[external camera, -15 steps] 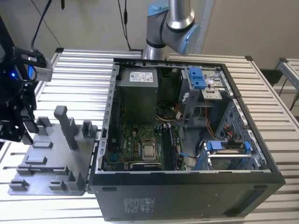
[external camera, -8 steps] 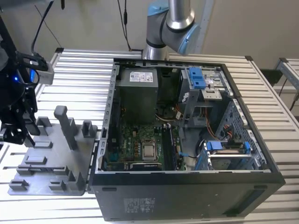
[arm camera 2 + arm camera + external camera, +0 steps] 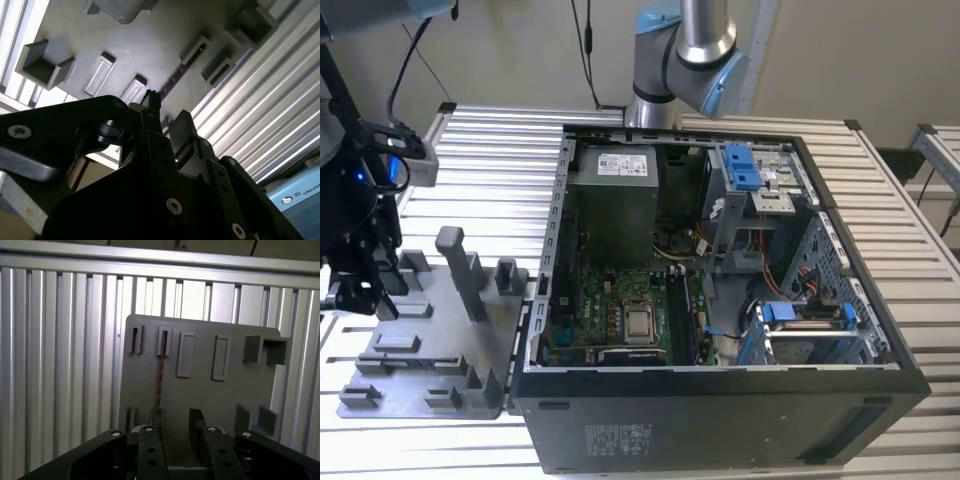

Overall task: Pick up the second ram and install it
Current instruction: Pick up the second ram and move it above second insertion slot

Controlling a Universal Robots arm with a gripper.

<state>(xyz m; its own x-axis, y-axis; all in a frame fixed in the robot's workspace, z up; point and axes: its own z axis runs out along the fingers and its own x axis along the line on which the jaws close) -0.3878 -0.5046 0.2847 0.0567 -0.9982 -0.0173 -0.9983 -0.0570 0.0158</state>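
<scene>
First wrist view: black two-finger gripper open, empty; second ram, a long thin circuit-board stick seen edge-on, stands in a slot of grey plastic fixture plate just ahead of it. Likely light, stiff, fragile; pinch exposed top edge mid-length

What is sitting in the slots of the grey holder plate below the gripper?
In the first wrist view, one slot of the grey holder plate holds a thin stick on edge, apparently the second ram. The neighbouring recesses look empty. The open gripper covers the plate's near edge.
</scene>
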